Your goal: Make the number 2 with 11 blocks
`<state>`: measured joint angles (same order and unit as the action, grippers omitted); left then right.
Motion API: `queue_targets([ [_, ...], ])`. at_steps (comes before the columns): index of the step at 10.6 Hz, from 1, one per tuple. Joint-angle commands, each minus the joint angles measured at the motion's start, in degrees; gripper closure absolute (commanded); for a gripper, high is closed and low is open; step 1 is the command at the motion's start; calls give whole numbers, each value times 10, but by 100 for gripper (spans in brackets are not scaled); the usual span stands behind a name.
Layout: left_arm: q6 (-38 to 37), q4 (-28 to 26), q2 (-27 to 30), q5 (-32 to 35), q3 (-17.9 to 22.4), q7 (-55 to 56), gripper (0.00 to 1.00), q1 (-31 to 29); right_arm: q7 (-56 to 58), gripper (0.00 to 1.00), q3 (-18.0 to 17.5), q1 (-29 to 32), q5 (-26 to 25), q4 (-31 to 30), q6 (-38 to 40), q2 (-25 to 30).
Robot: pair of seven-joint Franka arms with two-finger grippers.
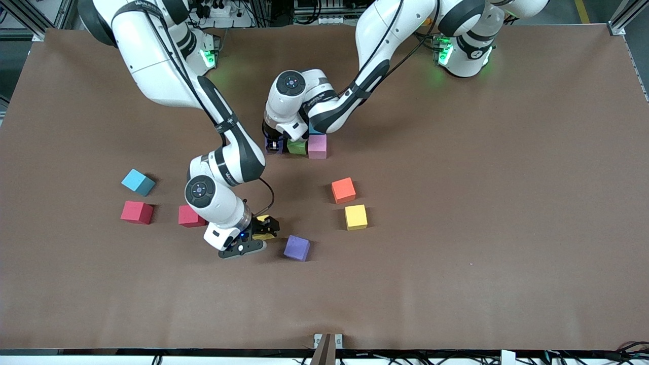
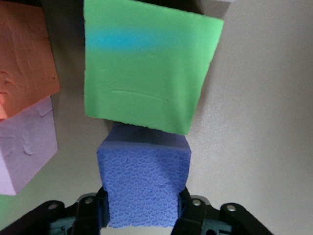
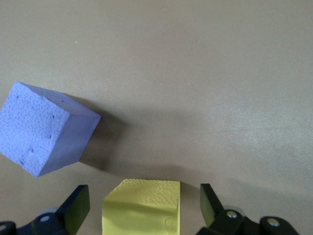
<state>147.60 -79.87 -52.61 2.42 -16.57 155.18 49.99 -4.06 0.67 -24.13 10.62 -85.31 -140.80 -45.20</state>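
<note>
The small matte foam cubes look light and slightly squashy, best pinched across two flat opposite faces. The left gripper (image 2: pixel 142 215) is clamped on a blue-purple foam cube (image 2: pixel 144 183) beside the green cube (image 1: pixel 297 147) and pink cube (image 1: pixel 317 146) mid-table, toward the robots' edge. The right gripper (image 3: pixel 142 208), fingers spread, straddles a yellow cube (image 3: pixel 142 208) beside a loose purple cube (image 1: pixel 296 248).

Front view: high, across the brown table (image 1: pixel 456 253), facing both arm bases at twelve o'clock. Left wrist view: very close, down past the left gripper (image 2: pixel 142 215) onto a purple-blue cube (image 2: pixel 143 183) and green cube (image 2: pixel 146 68). Right wrist view: close over a yellow cube (image 3: pixel 142 208), shared with front view (image 1: pixel 264 229), lone purple cube (image 3: pixel 41 128) (image 1: pixel 296 248) alongside.
</note>
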Motion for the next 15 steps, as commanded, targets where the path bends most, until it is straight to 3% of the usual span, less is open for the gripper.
queue_targets([
  [1,1,8,-16,1,14,10,100,11,-23,0,-1,1,8,5,10,6],
  [4,-14,2,-12,4,22,10,100,11,-84,0,-1,-2,5,2,41,6],
  [11,-59,1,-3,37,22,8,100,8,-83,0,-1,-11,0,-1,49,1],
  [12,-63,-1,-4,44,22,8,100,9,-82,11,-1,-13,-7,-1,49,1],
  [13,-64,-3,-4,46,22,8,100,10,-81,74,-1,-12,-13,-1,49,1],
  [14,-64,-4,-4,47,22,8,100,10,-80,100,-1,-11,-14,-1,49,1],
  [15,-72,-4,-4,47,22,8,100,10,-72,100,-1,-9,-16,0,49,2],
])
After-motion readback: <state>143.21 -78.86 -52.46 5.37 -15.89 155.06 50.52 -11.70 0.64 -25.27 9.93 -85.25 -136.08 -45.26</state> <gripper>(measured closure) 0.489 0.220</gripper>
